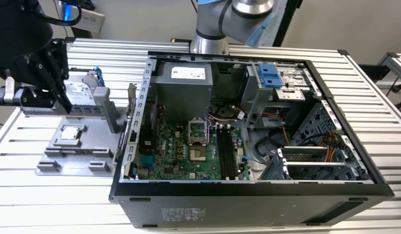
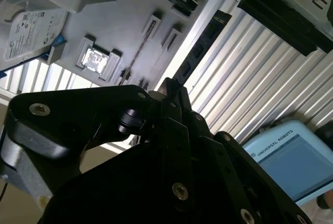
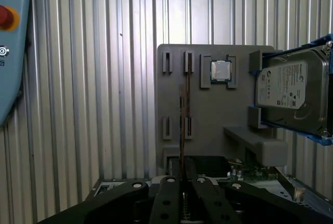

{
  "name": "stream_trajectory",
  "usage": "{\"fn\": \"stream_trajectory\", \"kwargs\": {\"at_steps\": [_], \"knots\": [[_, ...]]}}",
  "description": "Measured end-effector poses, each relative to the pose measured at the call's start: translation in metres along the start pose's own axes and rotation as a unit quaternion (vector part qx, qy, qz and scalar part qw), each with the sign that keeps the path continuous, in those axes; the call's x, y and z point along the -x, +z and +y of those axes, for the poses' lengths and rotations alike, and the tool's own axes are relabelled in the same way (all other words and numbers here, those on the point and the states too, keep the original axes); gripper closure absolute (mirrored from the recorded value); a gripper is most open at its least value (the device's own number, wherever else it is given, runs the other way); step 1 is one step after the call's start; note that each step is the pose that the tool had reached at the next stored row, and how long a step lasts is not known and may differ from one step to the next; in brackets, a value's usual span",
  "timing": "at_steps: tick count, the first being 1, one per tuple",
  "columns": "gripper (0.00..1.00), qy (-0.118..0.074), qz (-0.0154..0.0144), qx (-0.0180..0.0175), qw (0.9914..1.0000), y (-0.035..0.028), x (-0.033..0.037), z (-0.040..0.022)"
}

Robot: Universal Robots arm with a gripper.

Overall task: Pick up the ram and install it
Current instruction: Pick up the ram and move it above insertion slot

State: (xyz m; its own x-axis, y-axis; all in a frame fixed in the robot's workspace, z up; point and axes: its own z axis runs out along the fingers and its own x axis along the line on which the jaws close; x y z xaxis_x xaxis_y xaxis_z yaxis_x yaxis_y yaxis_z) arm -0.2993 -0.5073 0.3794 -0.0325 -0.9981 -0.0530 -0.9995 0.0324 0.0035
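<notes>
The ram [image 3: 182,125] is a thin dark stick, edge-on in the first wrist view, running out from my fingertips over the grey parts holder [image 3: 208,130]. In the second wrist view the ram [image 2: 203,47] shows its flat side with a row of black chips. My gripper [image 3: 182,181] is shut on the middle of it. In the exterior view my gripper [image 1: 60,92] hangs above the holder [image 1: 77,156] at the exterior view's left, beside the open computer case [image 1: 252,192]. The motherboard's long black memory slots [image 1: 226,151] lie inside the case.
On the holder sit a silver hard drive in a blue frame [image 3: 291,88] and a small square processor [image 3: 220,70]. The arm's base [image 1: 210,44] stands behind the case. A teach pendant [image 2: 291,161] lies on the ribbed metal table [image 3: 93,104].
</notes>
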Motion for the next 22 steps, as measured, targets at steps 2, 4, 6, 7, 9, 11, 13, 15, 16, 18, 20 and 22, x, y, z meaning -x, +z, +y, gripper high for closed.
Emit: {"fn": "stream_trajectory", "kwargs": {"at_steps": [2, 4, 6, 7, 9, 11, 13, 15, 16, 18, 20, 22], "knots": [[1.0, 0.0, 0.0, 0.0, 1.0, 0.0, 0.0, 0.0], [1.0, 0.0, 0.0, 0.0, 1.0, 0.0, 0.0, -0.0003], [1.0, 0.0, 0.0, 0.0, 1.0, 0.0, 0.0001, -0.0011], [1.0, 0.0, 0.0, 0.0, 1.0, -0.0001, 0.0001, -0.0016], [1.0, 0.0, 0.0, 0.0, 1.0, 0.0, 0.0001, -0.0036], [1.0, 0.0, 0.0, 0.0, 1.0, 0.0, 0.0002, -0.006], [1.0, 0.0, 0.0, 0.0, 1.0, 0.0, 0.0003, -0.0086], [1.0, 0.0, 0.0, 0.0001, 1.0, 0.0, 0.0004, -0.0115], [1.0, 0.0, 0.0, 0.0001, 1.0, 0.0, 0.0004, -0.0131], [1.0, 0.0, 0.0, 0.0002, 1.0, 0.0, 0.0005, -0.0163], [1.0, 0.0, 0.0, 0.0002, 1.0, 0.0, 0.0006, -0.0196], [1.0, 0.0, 0.0, 0.0003, 1.0, 0.0, 0.0008, -0.0234]]}}
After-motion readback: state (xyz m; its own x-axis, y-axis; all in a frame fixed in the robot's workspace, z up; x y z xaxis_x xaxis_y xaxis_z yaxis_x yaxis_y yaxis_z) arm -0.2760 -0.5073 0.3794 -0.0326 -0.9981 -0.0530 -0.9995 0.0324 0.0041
